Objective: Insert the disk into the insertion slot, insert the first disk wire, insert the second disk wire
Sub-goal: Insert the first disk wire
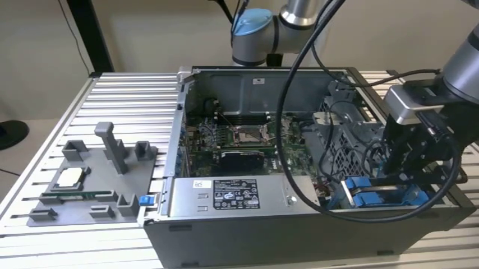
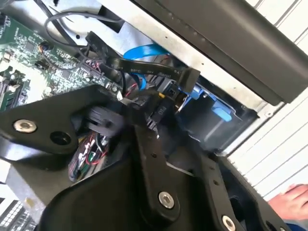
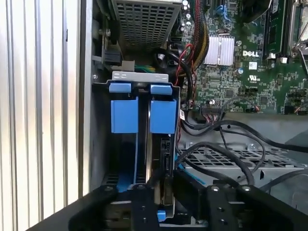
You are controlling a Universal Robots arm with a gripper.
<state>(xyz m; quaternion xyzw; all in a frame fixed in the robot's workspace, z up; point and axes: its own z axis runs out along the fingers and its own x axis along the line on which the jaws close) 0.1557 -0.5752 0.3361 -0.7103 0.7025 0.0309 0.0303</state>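
Observation:
The disk [image 3: 166, 149] stands on edge in the insertion slot [image 3: 98, 144], a grey metal bay with blue tabs [image 3: 162, 114] at its end. In the exterior view the slot [image 1: 374, 196] lies at the front corner of the open computer case, on that view's right. My gripper [image 1: 408, 168] hangs low right over it. In the second wrist view my gripper [image 2: 156, 115] is shut on the black connector of a disk wire [image 2: 161, 108], just beside the blue carrier [image 2: 221, 114]. A second black flat wire [image 2: 144, 67] with its connector lies close by.
A grey labelled power-supply box [image 1: 224, 196] and the motherboard [image 1: 239, 140] fill the case. A perforated grey cage [image 3: 144, 19] sits beyond the bay, with loose black cables [image 3: 231, 139] beside it. A grey parts fixture [image 1: 90, 179] lies on the slatted table. A hand [image 2: 293, 197] rests nearby.

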